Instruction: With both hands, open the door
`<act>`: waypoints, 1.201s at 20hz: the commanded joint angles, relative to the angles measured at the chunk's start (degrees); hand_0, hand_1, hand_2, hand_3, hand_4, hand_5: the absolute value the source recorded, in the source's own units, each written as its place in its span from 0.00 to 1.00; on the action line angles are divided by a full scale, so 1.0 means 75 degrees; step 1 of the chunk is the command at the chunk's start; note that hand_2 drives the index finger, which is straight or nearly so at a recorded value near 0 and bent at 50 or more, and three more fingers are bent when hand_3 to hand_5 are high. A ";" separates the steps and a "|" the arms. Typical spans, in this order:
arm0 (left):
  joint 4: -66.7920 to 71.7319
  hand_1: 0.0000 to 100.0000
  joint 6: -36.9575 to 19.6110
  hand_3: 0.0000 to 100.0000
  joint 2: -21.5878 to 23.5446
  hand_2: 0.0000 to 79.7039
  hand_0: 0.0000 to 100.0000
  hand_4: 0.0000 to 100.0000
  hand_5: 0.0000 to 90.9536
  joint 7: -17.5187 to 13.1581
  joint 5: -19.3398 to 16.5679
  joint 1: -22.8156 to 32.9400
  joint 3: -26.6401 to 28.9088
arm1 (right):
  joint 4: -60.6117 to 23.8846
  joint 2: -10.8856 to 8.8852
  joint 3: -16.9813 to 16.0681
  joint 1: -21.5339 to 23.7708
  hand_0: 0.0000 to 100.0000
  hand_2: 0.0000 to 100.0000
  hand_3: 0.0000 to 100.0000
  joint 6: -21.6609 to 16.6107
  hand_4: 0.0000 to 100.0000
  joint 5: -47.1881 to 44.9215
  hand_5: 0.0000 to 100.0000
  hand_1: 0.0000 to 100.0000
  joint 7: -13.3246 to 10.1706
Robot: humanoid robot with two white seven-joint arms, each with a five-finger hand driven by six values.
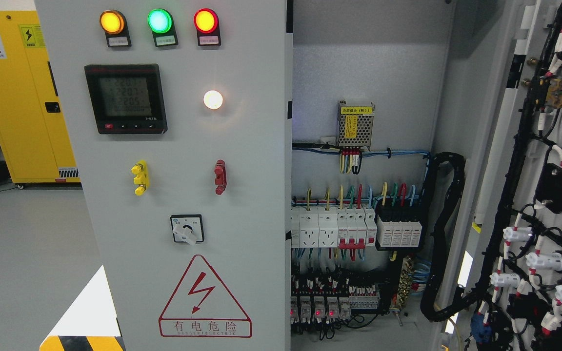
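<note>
Head view, and we're looking straight at a tall grey metal electrical cabinet. Its left grey door panel (242,195) is closed and fills the middle of the shot. Across the top of it sit three round indicator lamps: amber (112,22), green (159,20) and red (206,21), all lit. Below them is a black square digital meter (126,99) with a pale display, and to its right a small white glowing lamp (213,99). Further down, a yellow plastic latch handle (140,177) on the left and a red plastic latch handle (220,176) on the right, then a black-and-white rotary selector switch (187,229), and under that a red triangular lightning-bolt warning sign (205,298).

Over on the right, the right grey door (500,146) is swung wide open, its inner face toward us, strung with black cable looms (530,122) and white connectors. The open bay shows a small perforated metal power supply with a yellow label (355,125), a row of white circuit breakers (332,229) with coloured wires above, and relays low down, some with what look like tiny red lights.

Neither hand is in the picture, so whether they are open or closed cannot be told.

Far left, a yellow metal storage cabinet (22,97) stands on the grey floor (27,243), and a black-and-yellow striped edge (81,343) shows at the bottom.
</note>
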 commanded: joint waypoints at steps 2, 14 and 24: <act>0.5872 0.56 -0.1343 0.00 -0.0454 0.00 0.12 0.00 0.00 0.0150 -0.0485 0.0546 0.0145 | 0.0030 0.0164 0.0004 0.0141 0.00 0.04 0.00 0.0010 0.00 -0.0001 0.00 0.50 -0.0004; 0.9936 0.56 -0.3036 0.00 -0.1405 0.00 0.12 0.00 0.00 0.0127 -0.0450 0.0264 0.1208 | -0.0029 0.0176 -0.0008 0.0117 0.00 0.04 0.00 -0.0013 0.00 -0.0001 0.00 0.50 -0.0004; 0.9948 0.56 -0.2965 0.00 -0.1358 0.00 0.12 0.00 0.00 0.0138 -0.0485 0.0252 0.1352 | -0.0029 0.0258 -0.0020 0.0117 0.00 0.04 0.00 -0.0025 0.00 -0.0001 0.00 0.50 -0.0004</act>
